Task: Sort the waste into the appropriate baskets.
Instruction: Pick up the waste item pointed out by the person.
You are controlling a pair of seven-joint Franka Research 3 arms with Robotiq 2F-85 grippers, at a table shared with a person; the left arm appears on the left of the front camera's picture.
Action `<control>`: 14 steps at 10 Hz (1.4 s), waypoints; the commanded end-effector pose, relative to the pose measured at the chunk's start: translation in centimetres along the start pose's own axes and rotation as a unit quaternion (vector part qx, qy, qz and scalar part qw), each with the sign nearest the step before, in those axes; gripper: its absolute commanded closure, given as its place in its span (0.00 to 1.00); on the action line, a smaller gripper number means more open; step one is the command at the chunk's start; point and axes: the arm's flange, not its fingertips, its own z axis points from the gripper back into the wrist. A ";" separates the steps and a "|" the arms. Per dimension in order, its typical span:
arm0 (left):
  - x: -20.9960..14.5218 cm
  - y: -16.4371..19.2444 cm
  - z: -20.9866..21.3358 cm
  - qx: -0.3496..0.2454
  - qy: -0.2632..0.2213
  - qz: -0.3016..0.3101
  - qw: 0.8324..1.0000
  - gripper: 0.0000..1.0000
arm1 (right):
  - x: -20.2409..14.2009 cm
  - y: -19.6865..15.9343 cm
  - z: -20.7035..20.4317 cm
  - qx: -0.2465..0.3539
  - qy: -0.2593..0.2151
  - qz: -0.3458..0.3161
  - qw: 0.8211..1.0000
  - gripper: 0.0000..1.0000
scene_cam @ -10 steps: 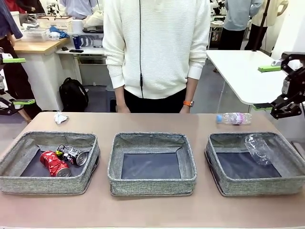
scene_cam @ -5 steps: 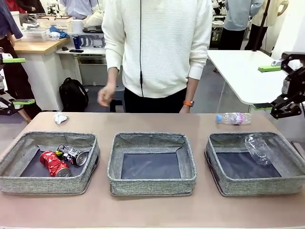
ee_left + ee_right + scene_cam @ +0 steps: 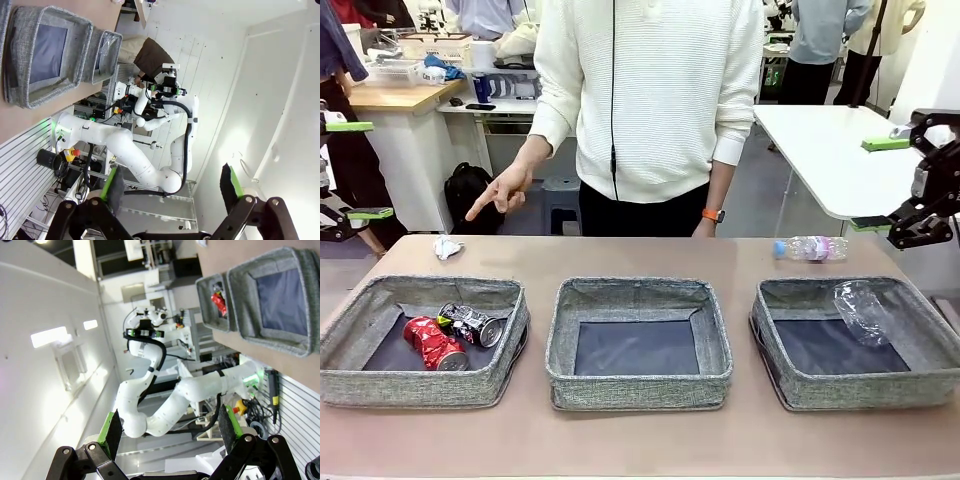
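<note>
Hanging spread and empty at the frame's edges, your left gripper and right gripper flank an unsorted paper wad, upper left, and bottle, upper right; nudge that bottle and it may roll away.

I see the crushed red can and crushed dark can lying in the left basket, and a clear bottle in the right basket. The paper wad lies far left, the second bottle far right.
</note>
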 end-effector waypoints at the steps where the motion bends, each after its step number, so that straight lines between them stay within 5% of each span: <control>1: 0.0 -0.1 -0.1 -0.010 0.004 -0.013 1.000 0.00 | 0.2 0.2 -0.2 0.013 0.000 0.012 1.000 0.00; 3: 0.0 0.0 0.0 0.000 0.000 0.000 1.000 0.00 | 0.2 0.2 -0.2 0.013 0.000 0.012 1.000 0.00; 4: 2.2 -0.5 -0.6 0.117 -0.029 -0.107 0.987 0.00 | 0.2 0.2 -0.2 0.013 0.000 0.012 1.000 0.00; 5: 6.0 -0.5 -0.6 0.220 -0.096 -0.177 0.954 0.00 | 0.2 0.2 -0.2 0.013 0.000 0.012 1.000 0.00; 6: 9.8 -0.3 -0.1 0.326 -0.097 -0.221 0.914 0.00 | 0.2 0.2 -0.2 0.013 0.000 0.012 1.000 0.00; 8: 14.2 -0.6 0.9 0.503 -0.199 -0.310 0.782 0.00 | 0.2 0.2 -0.2 0.013 0.000 0.012 1.000 0.00; 10: 15.8 -1.8 0.9 0.601 -0.219 -0.383 0.667 0.00 | 0.2 0.2 -0.2 0.013 0.000 0.012 1.000 0.00; 11: 16.2 -2.2 0.9 0.621 -0.213 -0.406 0.636 0.00 | 0.2 0.2 -0.2 0.013 0.000 0.012 1.000 0.00; 12: 16.7 -2.1 0.7 0.643 -0.198 -0.395 0.625 0.00 | 0.2 0.2 -0.2 0.013 0.000 0.012 1.000 0.00; 13: 16.7 -2.1 0.1 0.631 -0.208 -0.375 0.646 0.00 | 0.2 0.2 -0.2 0.013 0.000 0.012 1.000 0.00; 14: 17.5 -3.9 1.1 0.541 -0.130 -0.384 0.737 0.00 | 0.2 0.2 -0.2 0.013 0.000 0.012 1.000 0.00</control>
